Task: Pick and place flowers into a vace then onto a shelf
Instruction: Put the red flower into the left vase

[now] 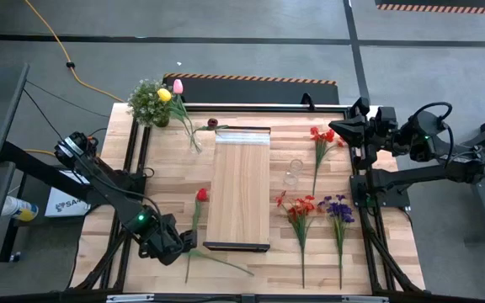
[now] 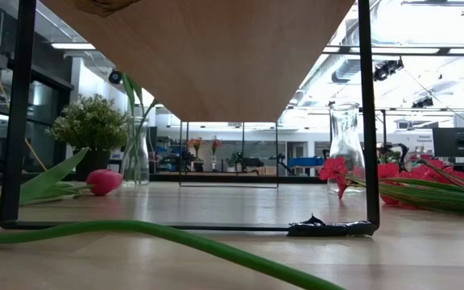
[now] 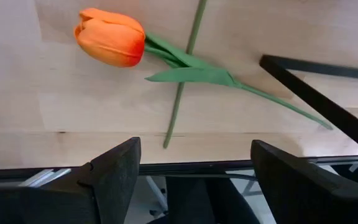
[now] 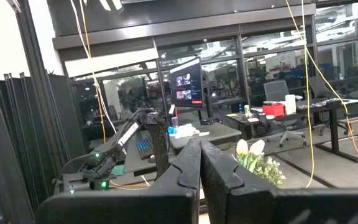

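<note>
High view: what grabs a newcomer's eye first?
The long wooden shelf lying down the middle of the table, with flowers scattered either side: red and purple sprays to its right. Near the front-left corner, the left hand hovers open over an orange tulip; the right hand waits shut at the right edge.

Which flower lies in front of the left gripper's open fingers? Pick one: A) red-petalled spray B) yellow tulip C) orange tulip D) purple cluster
C: the left wrist view shows an orange tulip with a green stem lying on the wooden tabletop beyond the open left gripper.
</note>
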Tool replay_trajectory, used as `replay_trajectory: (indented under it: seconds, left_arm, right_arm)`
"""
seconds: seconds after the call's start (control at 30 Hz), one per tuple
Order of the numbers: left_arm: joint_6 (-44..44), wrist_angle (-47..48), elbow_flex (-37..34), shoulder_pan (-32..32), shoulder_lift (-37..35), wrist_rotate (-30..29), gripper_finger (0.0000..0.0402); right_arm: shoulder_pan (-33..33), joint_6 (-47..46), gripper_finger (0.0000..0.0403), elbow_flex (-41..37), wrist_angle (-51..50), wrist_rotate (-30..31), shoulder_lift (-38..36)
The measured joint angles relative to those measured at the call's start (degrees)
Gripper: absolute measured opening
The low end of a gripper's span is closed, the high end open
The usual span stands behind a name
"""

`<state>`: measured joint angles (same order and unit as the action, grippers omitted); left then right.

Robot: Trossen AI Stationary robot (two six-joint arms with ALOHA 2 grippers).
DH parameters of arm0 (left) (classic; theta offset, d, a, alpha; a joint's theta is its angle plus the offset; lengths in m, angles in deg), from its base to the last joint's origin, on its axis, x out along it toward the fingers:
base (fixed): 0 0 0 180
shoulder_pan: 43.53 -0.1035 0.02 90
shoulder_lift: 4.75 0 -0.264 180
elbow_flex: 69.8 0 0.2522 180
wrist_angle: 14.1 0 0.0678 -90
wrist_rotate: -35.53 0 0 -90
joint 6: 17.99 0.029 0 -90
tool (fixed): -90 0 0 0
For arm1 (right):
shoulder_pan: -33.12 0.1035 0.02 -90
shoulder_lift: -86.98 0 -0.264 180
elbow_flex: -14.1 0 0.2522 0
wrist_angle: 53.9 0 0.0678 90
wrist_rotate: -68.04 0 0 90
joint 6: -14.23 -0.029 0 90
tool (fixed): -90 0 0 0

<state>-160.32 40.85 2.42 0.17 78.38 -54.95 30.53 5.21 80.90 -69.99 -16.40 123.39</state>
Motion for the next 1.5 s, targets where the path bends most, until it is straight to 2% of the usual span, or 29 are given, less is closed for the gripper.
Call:
replay_trajectory:
  seconds: [0.33,0.4,0.57,0.63,0.7,0.87,1.17,1.3,1.5]
  left_arm:
    - [2.4,1.3,0.0,-0.2,0.0,-0.5,0.0337]
    - [8.5,3.2,0.0,-0.2,0.0,-1.9,0.0337]
    - [29.6,1.6,0.0,-0.2,0.0,-10.7,0.0337]
    - [36.7,0.5,0.0,-0.2,0.0,-12.2,0.0337]
    - [40.1,0.8,0.0,-0.2,0.0,-12.0,0.0337]
    - [40.0,4.5,0.0,-0.2,0.0,-10.5,0.0337]
    - [42.5,10.2,0.0,-0.4,-0.5,-11.9,0.0337]
    - [37.6,14.9,0.0,-2.6,-0.5,-13.8,0.0337]
    - [35.9,16.2,0.0,-7.8,-0.5,-15.2,0.0337]
  right_arm:
    - [0.0,0.0,0.0000,0.0,0.0,0.0,0.0]
    - [0.0,0.1,0.0000,0.0,0.0,0.0,0.0]
    - [0.0,0.5,0.0000,0.0,0.0,1.5,0.0]
    - [0.0,0.5,0.0000,0.0,0.0,2.3,0.0]
    - [0.0,0.0,0.0000,0.0,0.1,3.1,0.0]
    - [0.0,-3.5,0.0000,0.0,0.1,3.5,0.0]
    - [0.0,-8.0,0.0000,0.0,0.2,3.4,0.0]
    - [0.0,-9.0,0.0000,0.0,0.2,2.5,0.0]
    - [0.0,-8.6,0.0000,0.0,0.2,2.4,0.0]
